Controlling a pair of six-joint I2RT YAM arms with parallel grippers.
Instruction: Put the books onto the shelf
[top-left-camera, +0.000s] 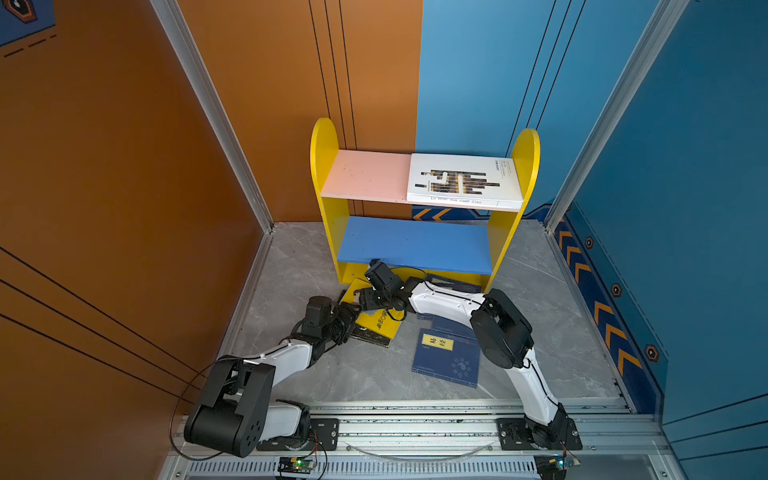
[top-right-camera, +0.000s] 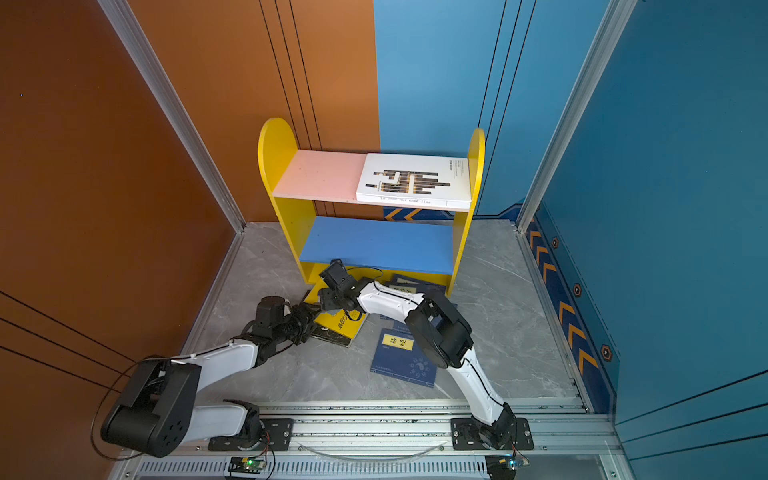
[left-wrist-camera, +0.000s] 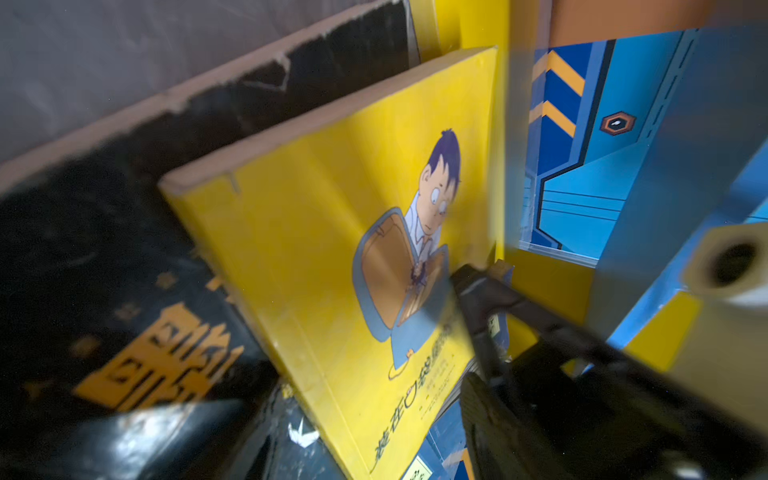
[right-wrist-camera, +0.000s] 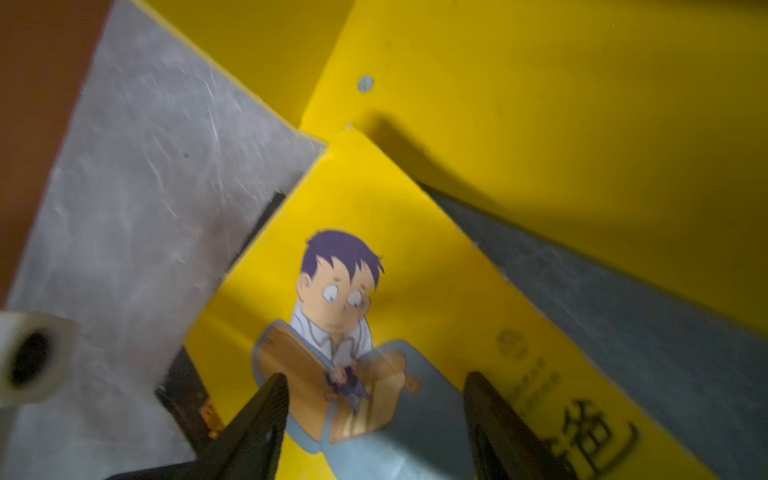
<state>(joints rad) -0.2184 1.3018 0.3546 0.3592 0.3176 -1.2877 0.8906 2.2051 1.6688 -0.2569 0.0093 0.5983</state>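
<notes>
The shelf (top-left-camera: 365, 174) stands at the back, and the large white book (top-left-camera: 463, 180) lies on the right of its pink upper board. On the floor before it, the yellow book (top-left-camera: 380, 326) with the cartoon man (left-wrist-camera: 432, 232) rests on the black book (top-left-camera: 372, 337). My left gripper (left-wrist-camera: 353, 399) is open at the yellow book's near left edge, its fingers either side of that corner. My right gripper (right-wrist-camera: 374, 399) hangs open just over the yellow cover (right-wrist-camera: 415, 208), holding nothing. A navy book (top-left-camera: 446, 357) lies to the right, another (top-left-camera: 453, 284) by the shelf's foot.
The blue lower board (top-left-camera: 415, 243) is bare. My right forearm (top-left-camera: 444, 303) crosses above the navy books. An orange wall (top-left-camera: 124, 208) closes the left side, a blue wall (top-left-camera: 685, 208) the right. The metal rail (top-left-camera: 415, 424) with both arm bases runs along the front.
</notes>
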